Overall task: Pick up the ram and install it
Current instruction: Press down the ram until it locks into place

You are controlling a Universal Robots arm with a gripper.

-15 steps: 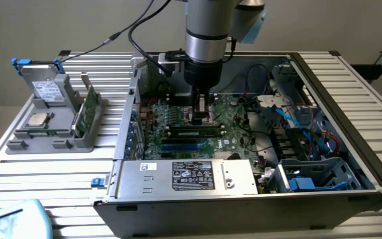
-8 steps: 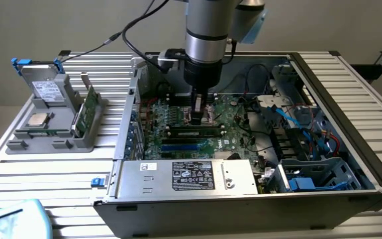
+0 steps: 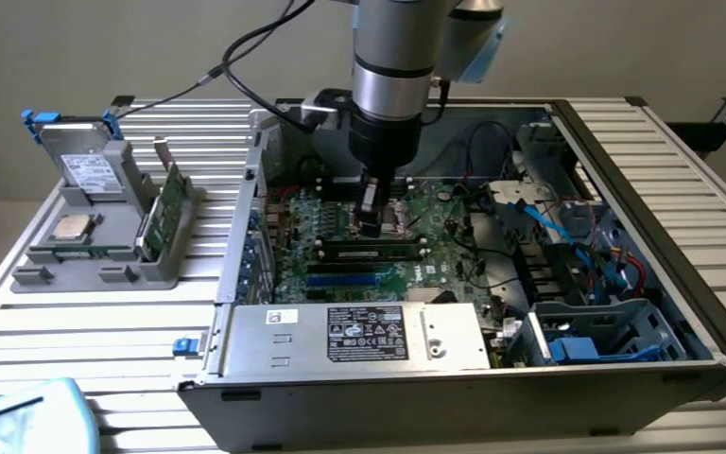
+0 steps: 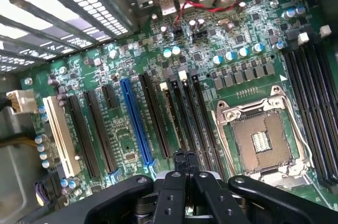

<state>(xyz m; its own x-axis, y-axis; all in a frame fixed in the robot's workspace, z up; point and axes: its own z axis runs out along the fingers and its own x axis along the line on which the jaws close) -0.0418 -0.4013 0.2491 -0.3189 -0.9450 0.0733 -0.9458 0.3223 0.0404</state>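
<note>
In the middle of the open case [image 3: 665,180], the ram [image 3: 370,252] stands on its long edge in a slot on the motherboard [image 3: 337,222], just in front of the CPU socket [image 4: 261,142]. It looks seated there, though I cannot tell whether it is fully home. It is a long, thin, dark-green stick with a pale label, and I judge it light and stiff along its length. It is also fragile: the chips and the contact edge want no squeezing. The sound place to hold it is across the two flat faces near the middle, with any push going on the bare top edge.

The gripper [image 3: 371,227] hangs straight above the stick with its black fingers [image 4: 178,163] pinched together. I see nothing between them. Whether the tips touch the stick, I cannot say.

Round about, the board is glossy green and crowded with small silver-topped capacitors. Long black slots run side by side, with one blue slot [image 4: 136,123] and one cream slot [image 4: 60,134] among them. The socket is a square steel frame. Nearer me sits the power supply [image 3: 351,336], a dull sheet-metal box. Off to the exterior view's left a grey plastic holder [image 3: 98,255] stands on the ribbed aluminium table [image 3: 111,331].
</note>
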